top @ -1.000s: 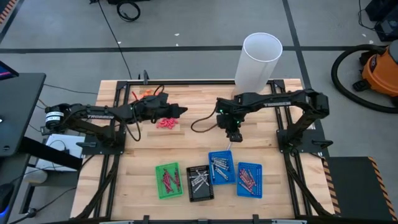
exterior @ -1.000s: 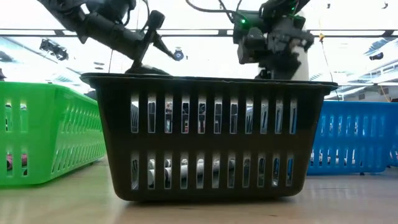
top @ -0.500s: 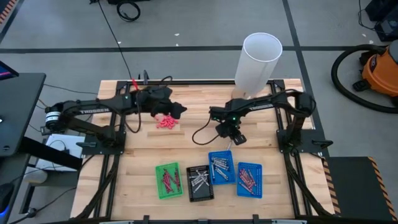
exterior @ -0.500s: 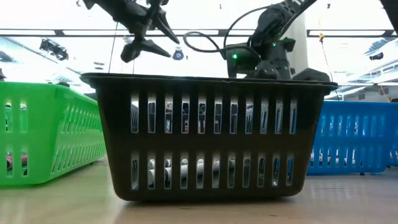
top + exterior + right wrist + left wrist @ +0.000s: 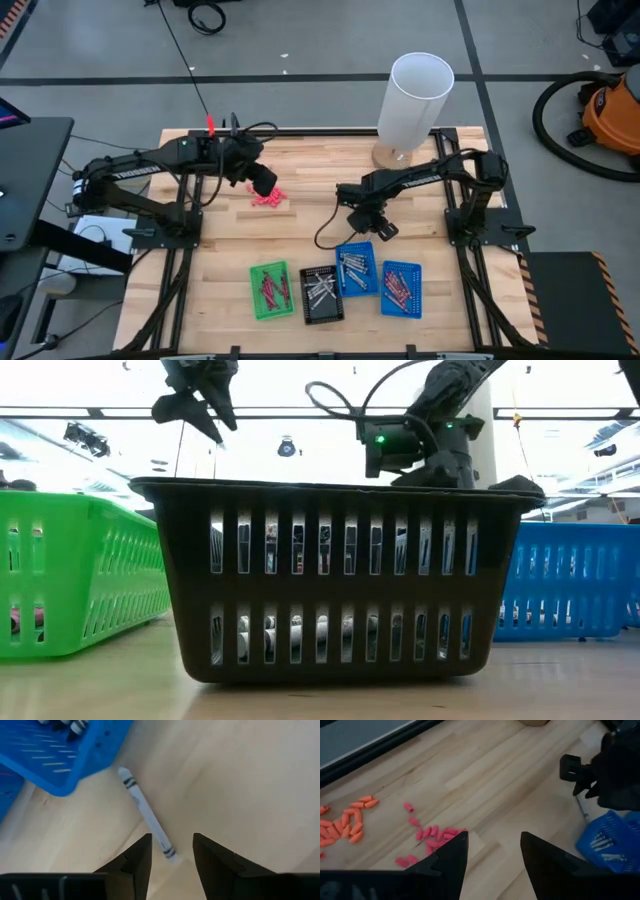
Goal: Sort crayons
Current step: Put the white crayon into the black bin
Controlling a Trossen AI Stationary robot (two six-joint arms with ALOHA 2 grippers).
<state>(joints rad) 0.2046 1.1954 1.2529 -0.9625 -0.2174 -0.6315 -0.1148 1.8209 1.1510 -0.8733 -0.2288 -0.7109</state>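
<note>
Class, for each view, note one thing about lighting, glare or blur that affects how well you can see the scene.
Low view: bright ceiling glare silhouettes the black basket and both arms. Right wrist view: the silvery crayon looks slightly soft, the blue tray blurred. Left wrist view: the pink-red bits are soft. High view: even light, faint shadows.

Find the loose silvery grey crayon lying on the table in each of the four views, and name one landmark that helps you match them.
High view: hidden under the right gripper.
Low view: not visible; a black basket blocks the table.
Left wrist view: loose grey crayon between the right gripper and the blue tray.
Right wrist view: crayon mid-picture, off the tray's corner.
Shared landmark: that blue tray.
</note>
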